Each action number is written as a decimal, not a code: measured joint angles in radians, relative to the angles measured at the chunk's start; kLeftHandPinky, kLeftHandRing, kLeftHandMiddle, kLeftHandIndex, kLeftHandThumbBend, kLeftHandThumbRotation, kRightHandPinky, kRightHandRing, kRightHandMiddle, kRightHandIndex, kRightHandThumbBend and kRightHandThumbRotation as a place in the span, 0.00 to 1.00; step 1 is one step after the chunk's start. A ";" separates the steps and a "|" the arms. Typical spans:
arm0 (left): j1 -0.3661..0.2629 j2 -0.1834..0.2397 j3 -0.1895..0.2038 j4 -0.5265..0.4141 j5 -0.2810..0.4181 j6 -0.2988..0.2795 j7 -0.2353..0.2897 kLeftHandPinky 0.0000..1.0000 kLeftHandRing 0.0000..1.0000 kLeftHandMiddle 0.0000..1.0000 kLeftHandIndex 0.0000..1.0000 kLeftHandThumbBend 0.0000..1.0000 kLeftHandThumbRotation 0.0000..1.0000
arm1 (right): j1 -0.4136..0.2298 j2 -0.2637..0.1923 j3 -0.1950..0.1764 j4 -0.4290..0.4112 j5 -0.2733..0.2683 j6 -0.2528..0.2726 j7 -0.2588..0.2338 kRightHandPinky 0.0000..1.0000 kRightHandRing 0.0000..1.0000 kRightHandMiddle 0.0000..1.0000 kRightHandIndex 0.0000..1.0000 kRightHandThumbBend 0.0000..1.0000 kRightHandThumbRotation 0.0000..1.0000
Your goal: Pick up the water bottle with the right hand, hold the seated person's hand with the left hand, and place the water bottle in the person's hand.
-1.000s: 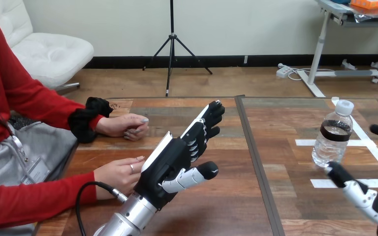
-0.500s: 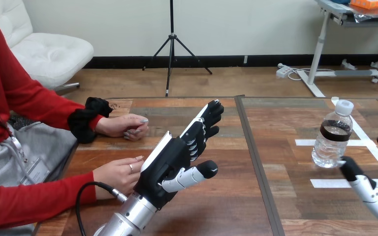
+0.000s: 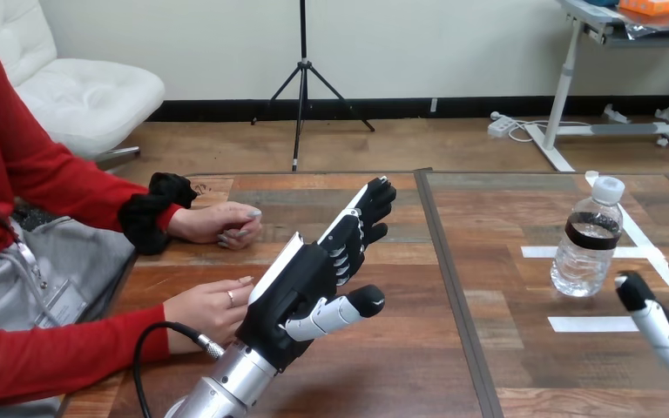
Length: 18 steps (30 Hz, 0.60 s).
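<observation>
right hand (image 3: 662, 326) by table's (image 3: 401, 366) near right edge, fingers spread, empty | left hand (image 3: 300, 283) mid-table, fingers straight, beside person's nearer hand (image 3: 209, 306) at left edge, not gripping | water bottle (image 3: 588, 239) upright farther right, untouched | all steps remain

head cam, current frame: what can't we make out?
1. The right hand: cut off by the head view's right edge, so open or shut cannot be told.
2. The person's nearer hand: its far side sits behind the left hand, so whether the two touch cannot be told.
3. The water bottle: how full it is, since the clear water is too small to read.
</observation>
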 measured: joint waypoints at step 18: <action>0.000 0.006 0.000 -0.002 -0.007 0.000 -0.010 0.97 1.00 1.00 1.00 1.00 0.69 | -0.127 -0.050 0.007 0.107 0.035 0.186 0.056 0.78 0.94 0.92 0.97 1.00 0.64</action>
